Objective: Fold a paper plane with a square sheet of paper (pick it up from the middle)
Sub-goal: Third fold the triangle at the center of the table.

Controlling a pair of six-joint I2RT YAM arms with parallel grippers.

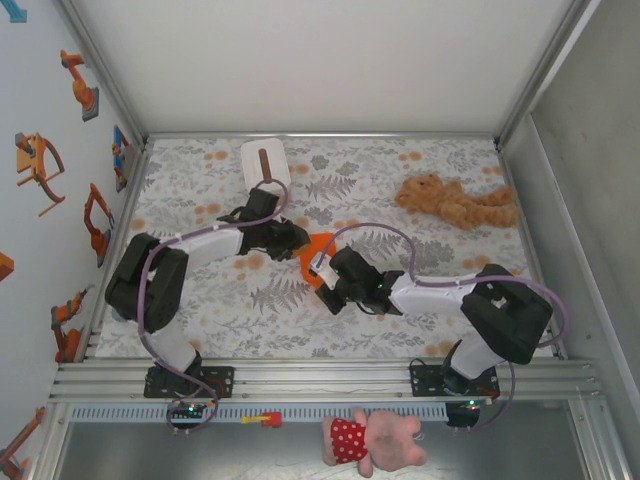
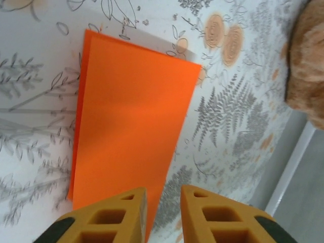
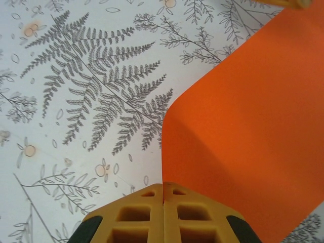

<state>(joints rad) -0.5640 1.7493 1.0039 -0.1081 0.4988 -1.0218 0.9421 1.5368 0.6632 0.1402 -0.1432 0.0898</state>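
Note:
The square sheet of paper (image 1: 312, 252) is bright orange, folded over into a long strip, and sits mid-table between both grippers. In the left wrist view the sheet of paper (image 2: 131, 116) stretches away over the floral cloth, two layers showing at its left edge. My left gripper (image 2: 163, 191) (image 1: 297, 240) is open, and the strip's near corner runs into the gap beside one finger. My right gripper (image 3: 163, 185) (image 1: 322, 270) is shut on the edge of the paper (image 3: 253, 126), which curves up from the closed tips. The paper plane is out of view.
A white tissue box (image 1: 265, 160) lies at the back left of the floral cloth (image 1: 400, 170). A tan plush toy (image 1: 455, 203) (image 2: 306, 76) lies at the back right. A pink plush in a red dress (image 1: 370, 440) lies in front of the arm bases. Walls enclose three sides.

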